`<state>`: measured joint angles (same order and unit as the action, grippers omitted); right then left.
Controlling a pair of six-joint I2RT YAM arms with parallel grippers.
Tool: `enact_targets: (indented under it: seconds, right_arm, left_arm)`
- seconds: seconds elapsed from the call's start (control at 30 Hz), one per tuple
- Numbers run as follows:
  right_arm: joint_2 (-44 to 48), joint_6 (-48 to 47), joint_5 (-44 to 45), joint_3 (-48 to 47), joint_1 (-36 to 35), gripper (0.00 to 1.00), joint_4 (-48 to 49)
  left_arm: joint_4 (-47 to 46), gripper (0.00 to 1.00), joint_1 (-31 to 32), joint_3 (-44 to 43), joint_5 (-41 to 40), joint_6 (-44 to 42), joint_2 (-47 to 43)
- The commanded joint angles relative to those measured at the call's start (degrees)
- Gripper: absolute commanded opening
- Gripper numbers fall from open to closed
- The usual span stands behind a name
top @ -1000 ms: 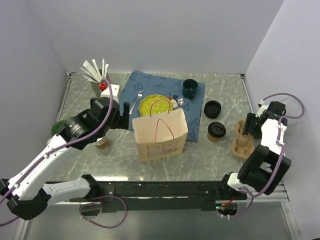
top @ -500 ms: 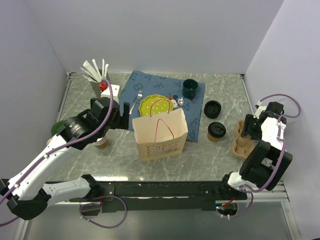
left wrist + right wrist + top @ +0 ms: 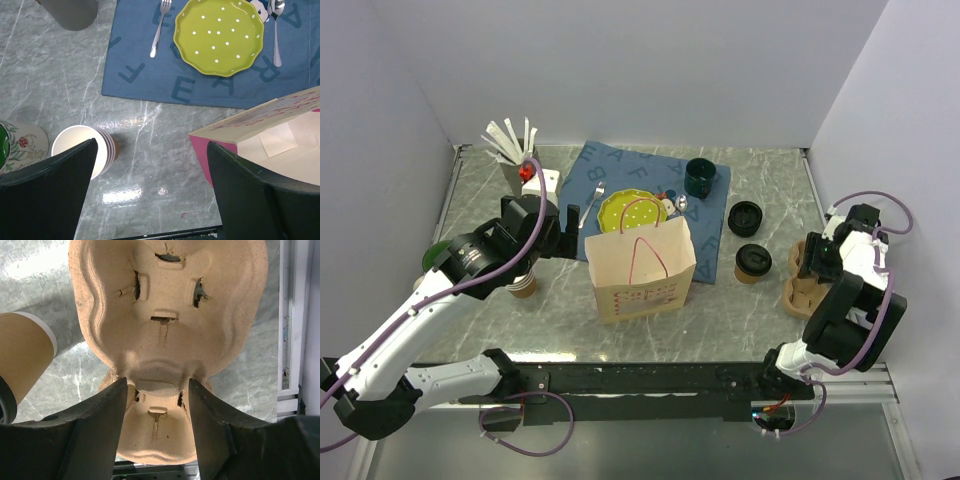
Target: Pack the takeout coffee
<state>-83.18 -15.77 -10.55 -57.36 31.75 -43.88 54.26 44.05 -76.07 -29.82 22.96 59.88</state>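
— Top view?
— The tan paper cup with black plastic lid [image 3: 753,262] stood on the grey marbled desk [image 3: 720,310], between the beige paper bag [image 3: 640,262] and the moulded pulp carrier [image 3: 807,285].
— Left wrist?
— On the left gripper [image 3: 152,145], jaws spread wide, empty.
— Right wrist?
— On the right gripper [image 3: 157,382], jaws part-spread astride the carrier's waist; couldn't tell whether they gripped it.

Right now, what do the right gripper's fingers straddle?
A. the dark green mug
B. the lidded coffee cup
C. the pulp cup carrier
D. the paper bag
C: in the right wrist view the right gripper has a finger on either side of the narrow waist of the pulp cup carrier; the takeout coffee sits to its left.
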Motion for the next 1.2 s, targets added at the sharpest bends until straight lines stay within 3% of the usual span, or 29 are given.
enact_targets:
  seconds: [0.0,0.77,0.97,1.17]
  right_arm:
    - [-0.32,-0.4,1.32,-2.23,-0.55,0.59,0.02]
    - [-2.78,0.48,4.04,-3.81,-2.04,0.53,-0.33]
    - [-2.87,0.13,3.52,-4.51,-2.04,0.43,-0.59]
    - [-2.17,0.12,3.51,-5.3,-2.04,0.4,-1.03]
  left_arm:
    - [-1.18,0.97,-0.11,0.31,-1.29,-1.25,0.15]
    - [-1.17,0.97,-0.11,-0.13,-1.29,-1.69,0.5]
    - [-1.26,0.97,-0.11,-0.13,-1.29,-1.78,0.59]
    - [-1.52,0.97,-0.11,-0.22,-1.82,-1.96,0.5]
